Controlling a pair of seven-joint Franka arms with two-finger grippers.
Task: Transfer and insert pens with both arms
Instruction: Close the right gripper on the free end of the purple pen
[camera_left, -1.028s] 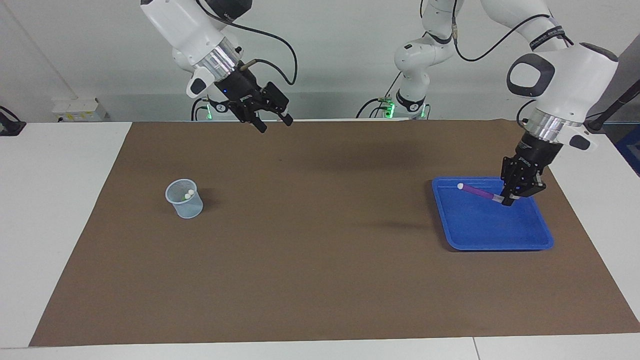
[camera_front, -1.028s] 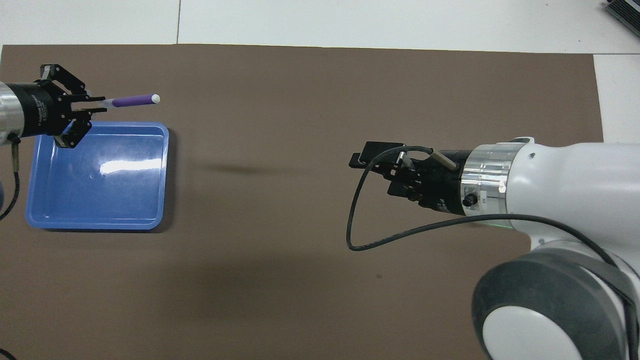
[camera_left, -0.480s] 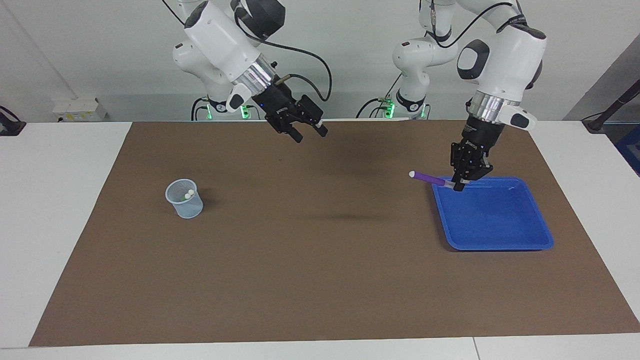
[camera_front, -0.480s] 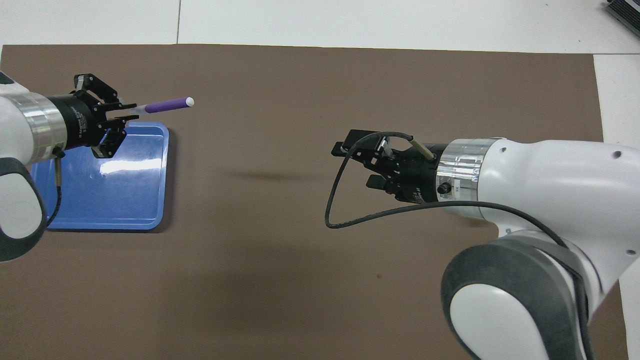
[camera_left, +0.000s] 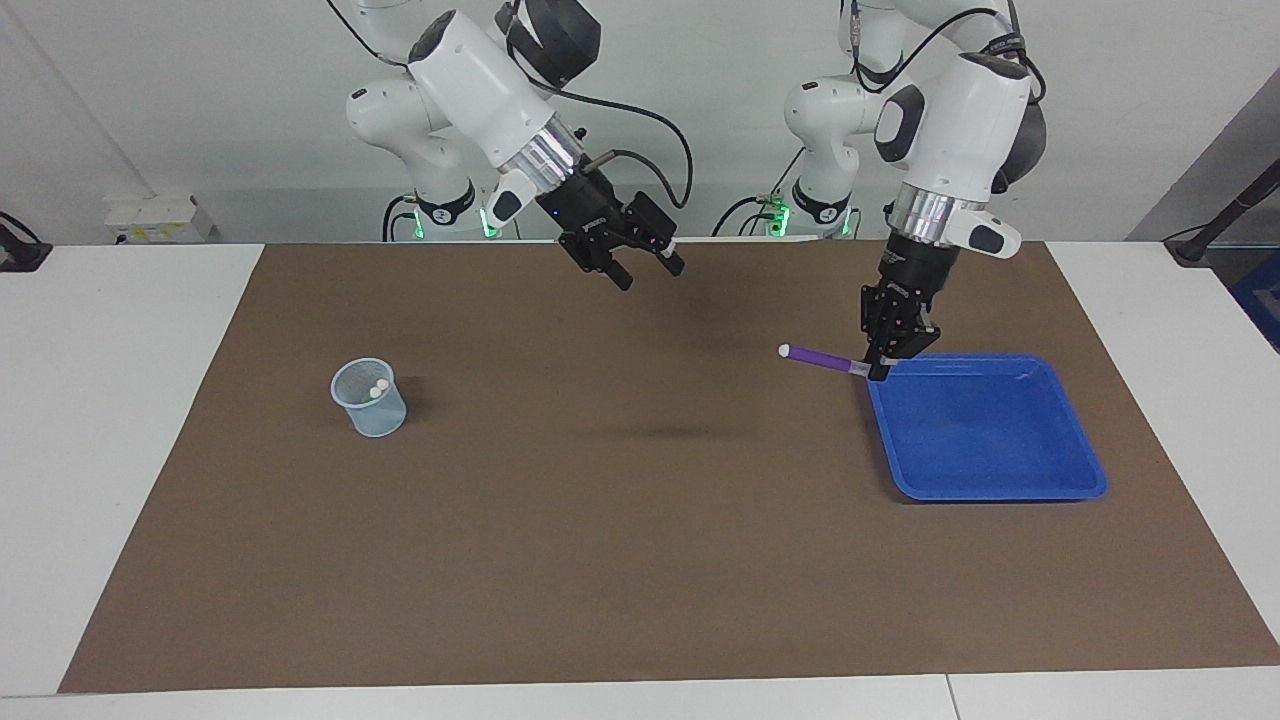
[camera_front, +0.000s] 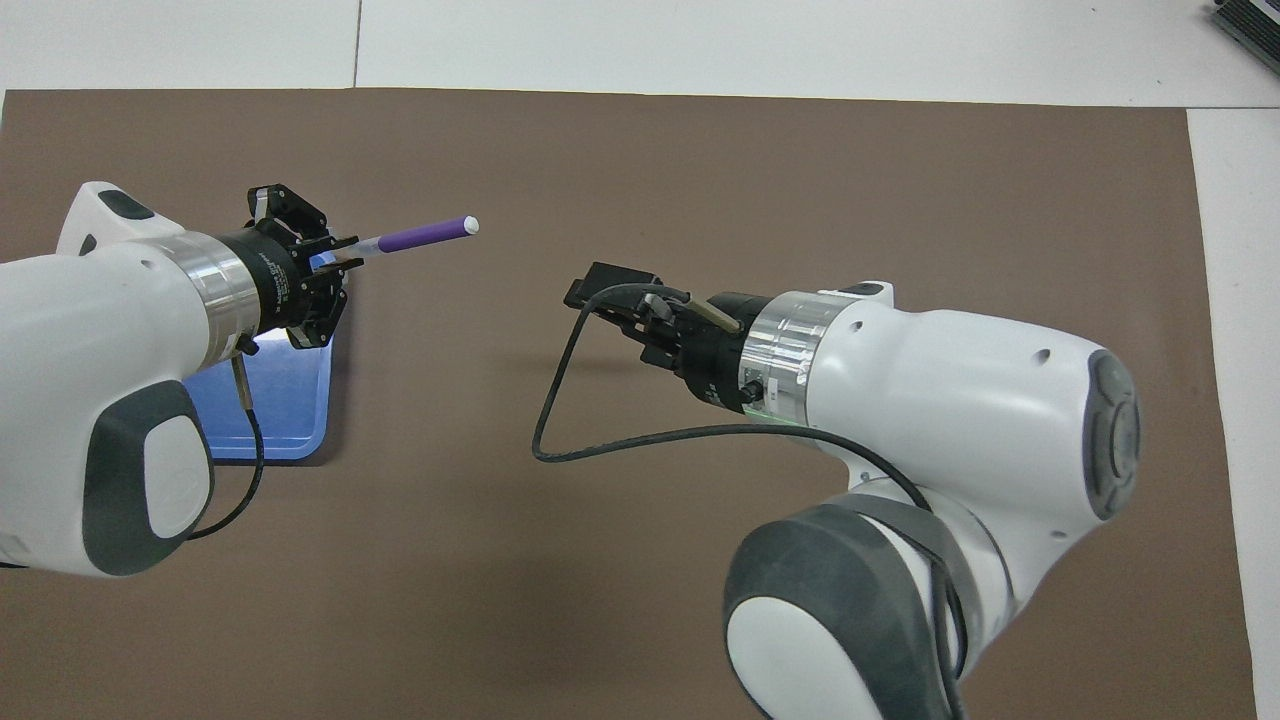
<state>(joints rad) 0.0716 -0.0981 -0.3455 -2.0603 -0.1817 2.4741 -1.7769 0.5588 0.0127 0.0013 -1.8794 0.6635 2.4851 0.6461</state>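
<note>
The left end effector (camera_left: 878, 368) is up in the air over the corner of the blue tray (camera_left: 1040, 480) that lies toward the middle of the surface, its fingers clamped on the butt end of the purple pen (camera_left: 822, 359). The pen is held nearly level, its white cap pointing away from the tray toward the right arm's end of the surface, and it hangs clear above the brown mat (camera_left: 640, 560). In the overhead view the same pen (camera_front: 420, 236) sticks out of the left end effector (camera_front: 335, 268) over the mat, with the tray (camera_front: 300, 410) mostly hidden under the left arm. The right end effector (camera_left: 648, 272) is raised over the mat near the robots' edge, about midway along the surface, tilted down and toward the pen; its fingers stand apart and hold nothing. From overhead the right end effector (camera_front: 600, 300) points at the pen's cap with a clear gap between them. A small translucent cup (camera_left: 369, 398) stands on the mat toward the right arm's end, well apart from both arms, with two white pen caps (camera_left: 377, 386) showing at its mouth; their barrel colours cannot be made out
</note>
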